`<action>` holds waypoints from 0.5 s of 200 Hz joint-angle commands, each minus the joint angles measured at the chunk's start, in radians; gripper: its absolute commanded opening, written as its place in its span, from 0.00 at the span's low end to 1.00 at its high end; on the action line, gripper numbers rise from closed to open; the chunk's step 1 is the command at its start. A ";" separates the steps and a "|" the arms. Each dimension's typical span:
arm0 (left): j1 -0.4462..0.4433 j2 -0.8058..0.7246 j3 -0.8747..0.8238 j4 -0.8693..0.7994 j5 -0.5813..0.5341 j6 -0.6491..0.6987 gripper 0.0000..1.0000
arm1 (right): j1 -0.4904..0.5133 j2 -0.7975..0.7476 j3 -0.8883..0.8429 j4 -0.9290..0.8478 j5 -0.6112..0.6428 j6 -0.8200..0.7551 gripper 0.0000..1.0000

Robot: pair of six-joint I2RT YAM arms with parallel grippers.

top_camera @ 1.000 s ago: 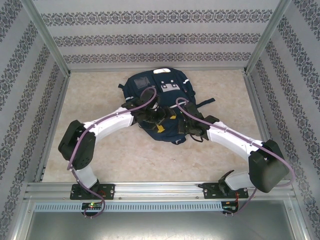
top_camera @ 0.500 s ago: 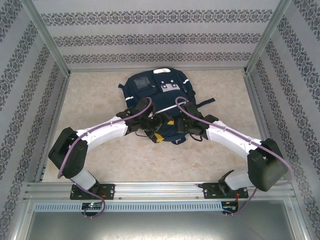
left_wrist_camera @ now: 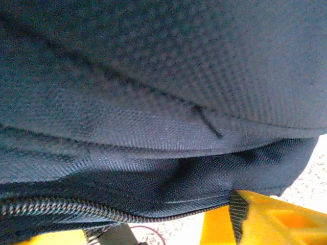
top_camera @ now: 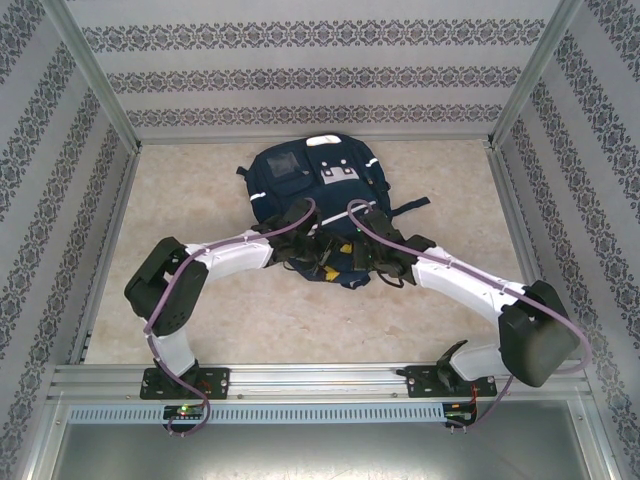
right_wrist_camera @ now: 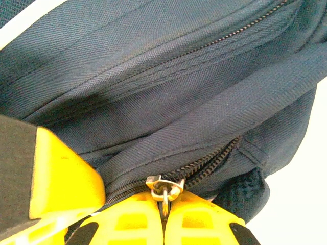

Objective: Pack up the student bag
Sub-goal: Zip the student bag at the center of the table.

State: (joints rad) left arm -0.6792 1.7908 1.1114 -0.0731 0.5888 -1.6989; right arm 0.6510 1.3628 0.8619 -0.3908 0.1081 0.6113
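Setting: patterned wallpaper panels (top_camera: pixel 300 80) stand around a pale marbled surface (top_camera: pixel 200 200), seen from above.
Right tool: the right tool (right_wrist_camera: pixel 164 217) is closed, its yellow fingers (right_wrist_camera: pixel 204 219) pressed together on the zipper pull (right_wrist_camera: pixel 164 190), a small metal tab hanging from its slider.
Left tool: the left tool (top_camera: pixel 322 258) is pressed against the bag's near edge. In the left wrist view its yellow fingers (left_wrist_camera: pixel 271 219) stand apart with a fold of navy fabric beyond them. I cannot tell whether they grip the cloth.
Zipper: a dark toothed zipper (right_wrist_camera: pixel 214 158) runs up and to the right from the slider, under a fabric fold.
Student bag: the student bag (top_camera: pixel 300 175) lies flat in the middle of the surface, towards the far wall, with both tools at its near end.
Step in hand: probably working the zipper. Whether it is being opened or closed cannot be told.
Next move: likely a steady pull on the tab along the track, with the left tool holding the fabric taut so the teeth do not snag.
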 commanded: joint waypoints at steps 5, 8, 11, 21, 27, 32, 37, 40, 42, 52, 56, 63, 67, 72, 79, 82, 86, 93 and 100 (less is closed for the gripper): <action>0.011 0.024 0.022 -0.019 -0.040 0.009 0.10 | 0.019 -0.057 0.010 0.096 0.022 -0.004 0.00; 0.014 0.021 0.021 -0.030 -0.042 0.016 0.03 | 0.018 -0.059 0.011 0.093 0.024 -0.008 0.00; 0.017 0.015 0.020 -0.038 -0.044 0.024 0.00 | 0.017 -0.059 0.011 0.091 0.027 -0.010 0.00; 0.029 -0.014 0.007 -0.067 -0.063 0.053 0.00 | 0.011 -0.062 0.007 0.083 0.037 -0.020 0.00; 0.038 -0.038 -0.003 -0.092 -0.081 0.075 0.00 | 0.004 -0.063 0.006 0.077 0.045 -0.025 0.00; 0.046 -0.061 -0.010 -0.119 -0.099 0.096 0.00 | -0.005 -0.065 0.003 0.072 0.050 -0.027 0.00; 0.055 -0.084 -0.016 -0.151 -0.115 0.117 0.00 | -0.013 -0.068 -0.001 0.067 0.055 -0.031 0.00; 0.062 -0.098 -0.020 -0.171 -0.125 0.129 0.00 | -0.021 -0.069 -0.003 0.063 0.057 -0.033 0.00; 0.066 -0.112 -0.023 -0.180 -0.131 0.137 0.00 | -0.026 -0.070 -0.005 0.062 0.061 -0.035 0.00; 0.087 -0.165 -0.043 -0.238 -0.158 0.174 0.00 | -0.053 -0.074 -0.019 0.056 0.071 -0.039 0.00; 0.094 -0.186 -0.053 -0.253 -0.166 0.188 0.00 | -0.068 -0.076 -0.023 0.052 0.075 -0.039 0.00; 0.108 -0.224 -0.069 -0.276 -0.178 0.210 0.00 | -0.096 -0.078 -0.035 0.045 0.078 -0.039 0.00; 0.116 -0.245 -0.078 -0.290 -0.182 0.220 0.00 | -0.114 -0.080 -0.038 0.043 0.079 -0.040 0.00; 0.128 -0.269 -0.088 -0.308 -0.185 0.233 0.00 | -0.135 -0.082 -0.045 0.043 0.079 -0.043 0.00; 0.144 -0.306 -0.102 -0.329 -0.189 0.251 0.00 | -0.162 -0.083 -0.053 0.048 0.078 -0.051 0.00; 0.150 -0.321 -0.107 -0.336 -0.190 0.258 0.00 | -0.173 -0.083 -0.056 0.051 0.078 -0.056 0.00; 0.159 -0.340 -0.116 -0.344 -0.190 0.269 0.00 | -0.186 -0.081 -0.058 0.055 0.079 -0.063 0.00; 0.176 -0.370 -0.126 -0.356 -0.185 0.287 0.00 | -0.206 -0.077 -0.060 0.061 0.076 -0.075 0.00; 0.192 -0.395 -0.132 -0.366 -0.174 0.306 0.00 | -0.226 -0.065 -0.057 0.069 0.076 -0.087 0.00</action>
State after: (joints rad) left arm -0.5808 1.5131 1.0237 -0.2066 0.5003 -1.5101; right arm 0.5488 1.3087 0.8345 -0.2985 -0.0063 0.5632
